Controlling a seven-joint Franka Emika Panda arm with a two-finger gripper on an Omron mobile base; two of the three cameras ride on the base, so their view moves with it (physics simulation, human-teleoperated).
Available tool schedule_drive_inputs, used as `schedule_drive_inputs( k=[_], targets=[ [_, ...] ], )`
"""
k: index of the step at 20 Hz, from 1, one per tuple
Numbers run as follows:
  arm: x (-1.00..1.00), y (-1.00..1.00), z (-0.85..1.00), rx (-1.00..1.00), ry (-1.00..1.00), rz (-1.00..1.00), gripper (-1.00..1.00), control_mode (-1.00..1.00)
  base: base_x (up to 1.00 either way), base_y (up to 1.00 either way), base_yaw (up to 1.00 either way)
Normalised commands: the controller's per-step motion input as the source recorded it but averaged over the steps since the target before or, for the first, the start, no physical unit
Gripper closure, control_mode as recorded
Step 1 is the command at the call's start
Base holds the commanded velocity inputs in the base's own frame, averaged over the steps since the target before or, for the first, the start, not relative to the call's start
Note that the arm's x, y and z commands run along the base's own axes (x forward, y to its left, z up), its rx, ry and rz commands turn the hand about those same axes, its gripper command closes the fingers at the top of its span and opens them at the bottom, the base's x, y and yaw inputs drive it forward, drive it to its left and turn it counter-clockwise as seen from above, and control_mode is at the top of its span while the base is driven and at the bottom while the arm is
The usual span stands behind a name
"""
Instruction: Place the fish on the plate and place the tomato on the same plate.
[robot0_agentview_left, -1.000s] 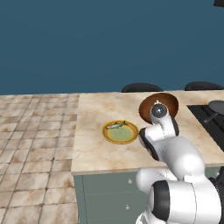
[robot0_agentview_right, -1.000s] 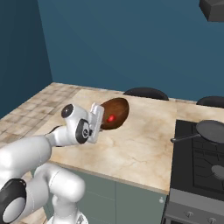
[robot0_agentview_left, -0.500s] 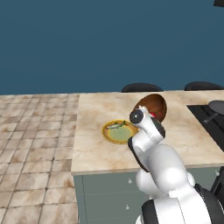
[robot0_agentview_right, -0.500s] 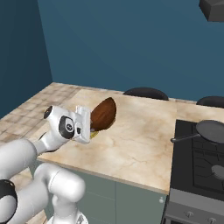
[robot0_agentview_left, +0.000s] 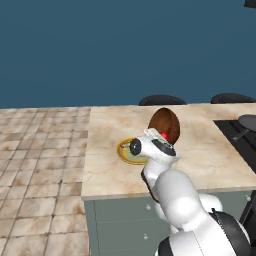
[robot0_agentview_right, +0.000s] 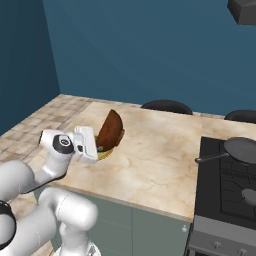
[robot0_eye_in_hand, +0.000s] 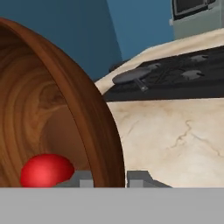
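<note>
Plate (robot0_agentview_left: 126, 151): we see its yellow-orange rim at centre-left of the left base view, on the counter, partly behind the arm; in the right base view a sliver of it shows under the bowl, left of centre.
Counter (robot0_agentview_left: 210, 150): the pale marble top runs across the middle of both base views, with the dark stove at the right edge.
Wooden bowl (robot0_agentview_left: 165, 123): we find it tipped up on edge, just right of the plate in the left base view. A second ago it sat further right in that view, close beside the plate; now it stands at the plate's edge, seemingly overlapping it.
Frying pan (robot0_agentview_right: 242, 149): it rests on the stove at the right of the right base view, away from the work.
Gripper (robot0_eye_in_hand: 110, 179): in the hand view its fingers (robot0_eye_in_hand: 139, 178) straddle the bowl's rim at the bottom centre, closed on the bowl wall, so we read the bowl as carried, not the tomato itself.
Tomato (robot0_eye_in_hand: 46, 170): red and round, it lies inside the tilted bowl at the lower left of the hand view; it also peeps out by the wrist in the left base view.
Fish: we cannot make it out on the plate here.
Meaning for the task: we judge the tomato has come close to the plate, and tipping it out looks the likely next step.
</note>
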Motion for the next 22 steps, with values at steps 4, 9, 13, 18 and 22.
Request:
schedule_drive_inputs(
  k=[4, 9, 13, 18, 22],
  targets=[
    [0.01, 0.20, 0.00, -0.33, 0.12, 0.10, 1.00, -1.00, 0.00, 0.00, 0.00],
    [0.20, 0.21, 0.00, -0.29, 0.10, 0.11, 1.00, -1.00, 0.00, 0.00, 0.00],
    [0.35, 0.16, 0.00, -0.22, 0.06, 0.11, 1.00, -1.00, 0.00, 0.00, 0.00],
    [0.11, 0.15, 0.00, -0.19, 0.00, 0.10, 1.00, -1.00, 0.00, 0.00, 0.00],
    [0.02, 0.18, 0.00, -0.21, 0.00, 0.09, 1.00, -1.00, 0.00, 0.00, 0.00]
  ],
)
